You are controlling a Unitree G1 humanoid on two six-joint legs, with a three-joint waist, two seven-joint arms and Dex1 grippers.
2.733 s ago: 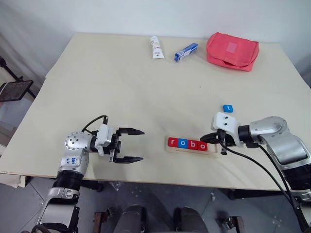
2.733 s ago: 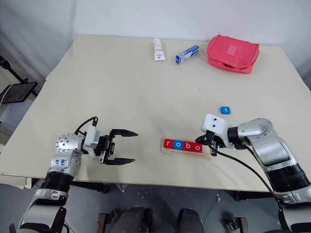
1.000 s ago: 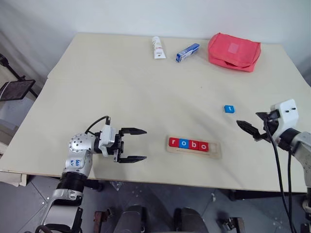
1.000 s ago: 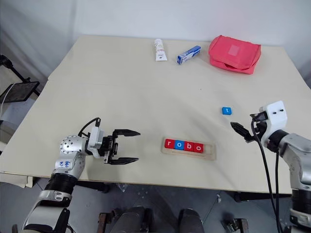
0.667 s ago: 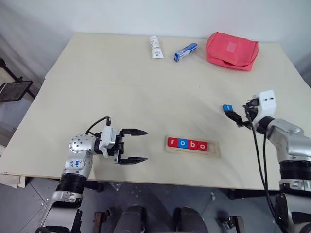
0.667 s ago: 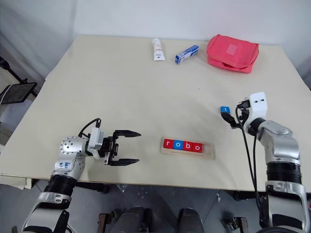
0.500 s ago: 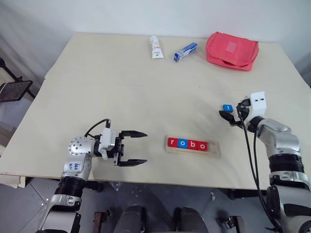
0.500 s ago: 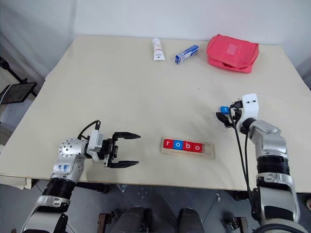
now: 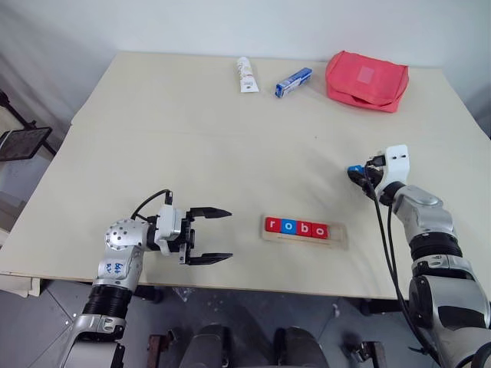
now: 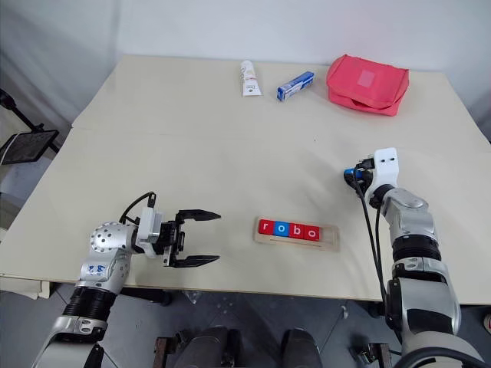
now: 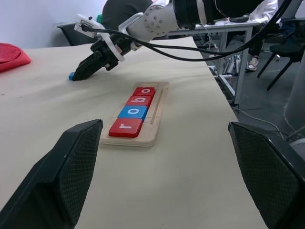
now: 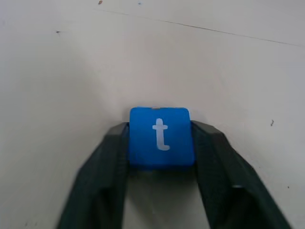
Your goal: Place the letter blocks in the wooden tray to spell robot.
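Head cams look down over the whole table (image 9: 192, 138); left wrist cam skims low, right wrist tight on tile (image 12: 161, 137).

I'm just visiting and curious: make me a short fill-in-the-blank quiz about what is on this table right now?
1. The wooden tray holds ____ letter blocks.
2. The right hand is closed on a blue block bearing the letter ____.
3. The left hand, open, holds ____.
4. The bag at the table's far edge is coloured ____.

Missing words: four; t; nothing; red
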